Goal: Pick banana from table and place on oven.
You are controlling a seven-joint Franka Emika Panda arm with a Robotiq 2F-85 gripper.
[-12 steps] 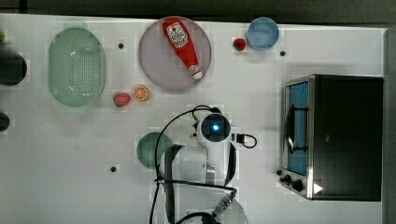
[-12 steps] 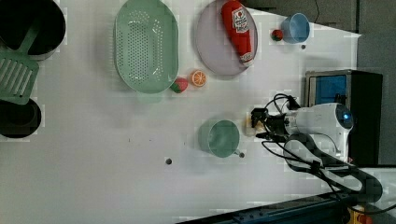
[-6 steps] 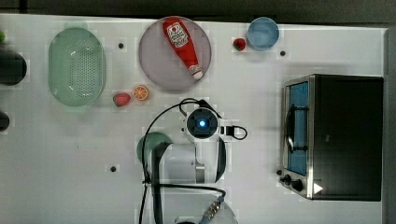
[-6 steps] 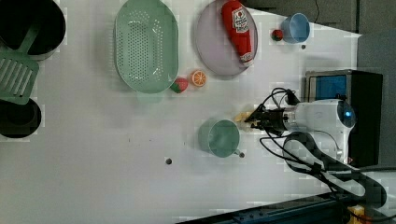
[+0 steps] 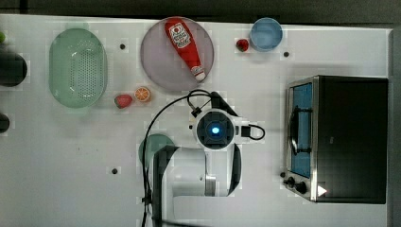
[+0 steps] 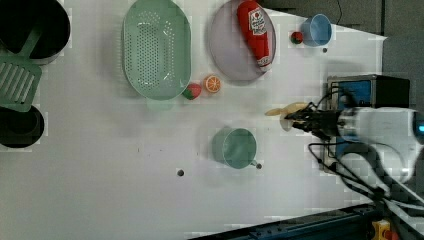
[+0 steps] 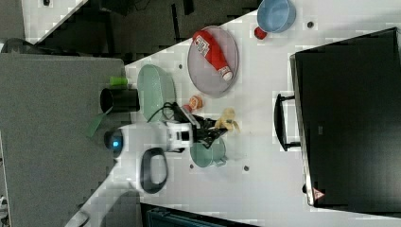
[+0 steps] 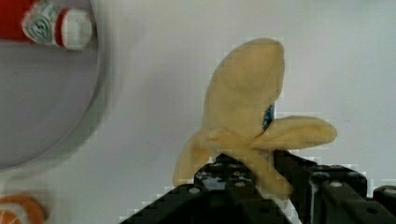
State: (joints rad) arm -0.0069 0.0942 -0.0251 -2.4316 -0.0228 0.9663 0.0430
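The pale yellow banana (image 8: 247,102) is clamped at its lower end between my gripper's (image 8: 261,172) black fingers, with its peel flaps spreading out. In the left view the banana (image 6: 287,109) hangs a little above the white table (image 6: 125,200), held by the gripper (image 6: 301,118), between the green cup (image 6: 235,147) and the oven (image 6: 367,90). The right view shows the banana (image 7: 227,120) at the gripper (image 7: 215,132), apart from the oven (image 7: 350,118). In the top view my arm's wrist (image 5: 215,130) covers the banana, and the oven (image 5: 345,137) stands at the top view's right.
A grey plate with a ketchup bottle (image 5: 185,47) lies behind the arm. An orange slice (image 5: 142,93) and a strawberry (image 5: 123,100) lie beside a green colander (image 5: 78,66). A blue bowl (image 5: 266,34) and a small red fruit (image 5: 242,45) sit at the back.
The gripper has shut on the banana and raised it off the table. It first shifted towards the green cup, then back towards the oven.
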